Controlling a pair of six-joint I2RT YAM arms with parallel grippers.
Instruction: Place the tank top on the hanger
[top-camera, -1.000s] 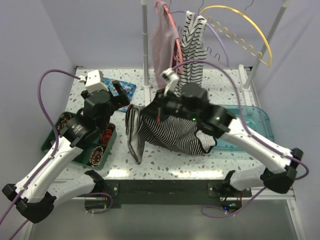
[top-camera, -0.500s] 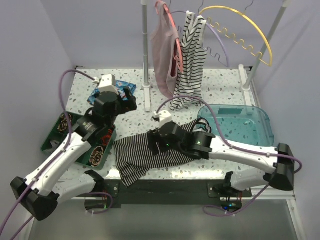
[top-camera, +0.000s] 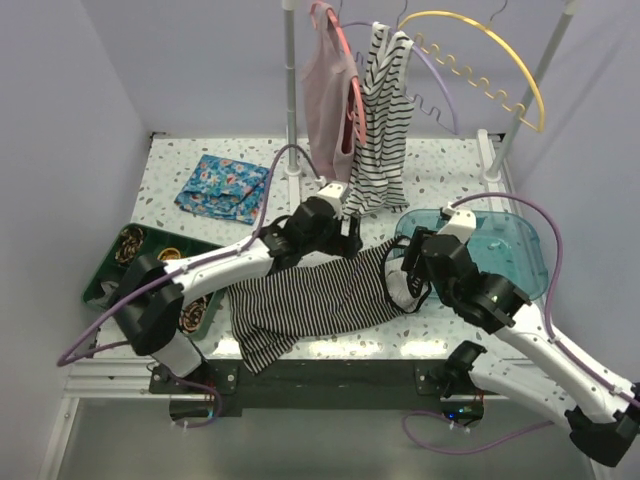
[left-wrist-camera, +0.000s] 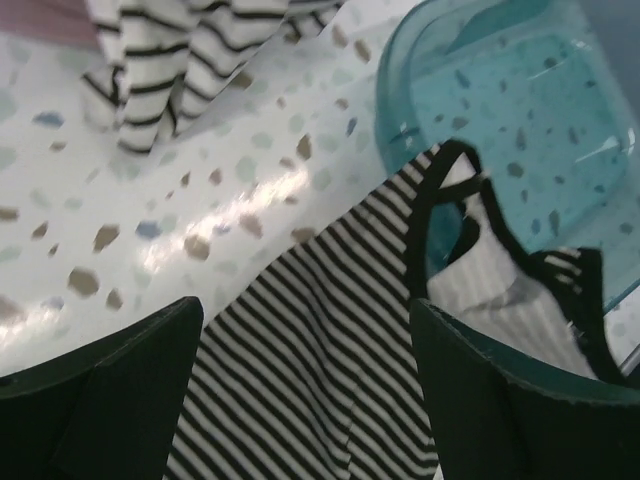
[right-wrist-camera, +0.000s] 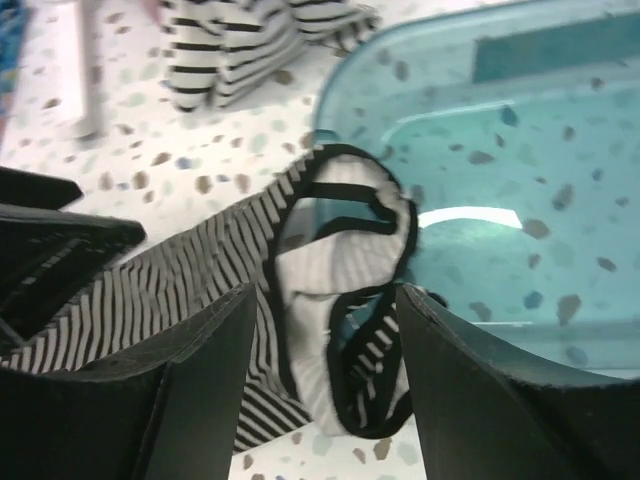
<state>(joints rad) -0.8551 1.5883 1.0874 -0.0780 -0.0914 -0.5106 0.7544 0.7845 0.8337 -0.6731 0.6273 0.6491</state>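
- Top view only: hanger hangs on the rail at back right, high over the table and well apart from the tank top. Neither wrist view shows it.
- Tank top lies spread on the table, one hem corner near the front edge, strap end at the teal tray.
- Wrist views add: the strap loops touch the tray's left rim, and the pale inside of the top shows.
- Left gripper: fingers wide apart above the top's striped middle, holding nothing.
- Right gripper: fingers apart over the strap loops, nothing pinched.
- Top view: left arm reaches across; both grippers sit near each other at the strap end.
- Bare table between the top and the hanging striped garment.
- Floral cloth back left, green tray front left.
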